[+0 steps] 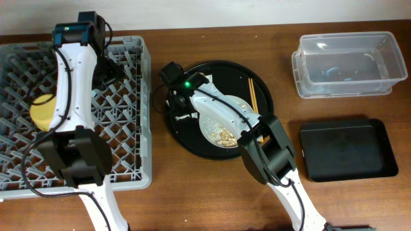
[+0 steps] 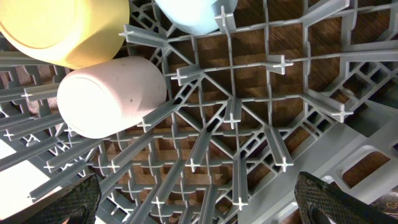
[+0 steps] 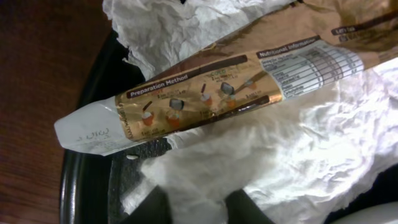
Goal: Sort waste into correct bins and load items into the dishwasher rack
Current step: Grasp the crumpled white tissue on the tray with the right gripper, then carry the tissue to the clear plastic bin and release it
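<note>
Wood table (image 1: 212,45), grey lattice rack (image 1: 128,128), crumpled napkins (image 3: 298,155)

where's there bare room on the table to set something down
Bare wood lies between the round black tray and the clear tub, and in front between the dishwasher rack and the right arm's base. The flat black tray looks bare. Crowded: the round tray, with napkins and wrapper.

- We see a dark brown wooden table (image 1: 257,45) with fine grain filling the overhead view.
- Beyond its far edge we see a plain pale strip (image 1: 192,9).
</note>
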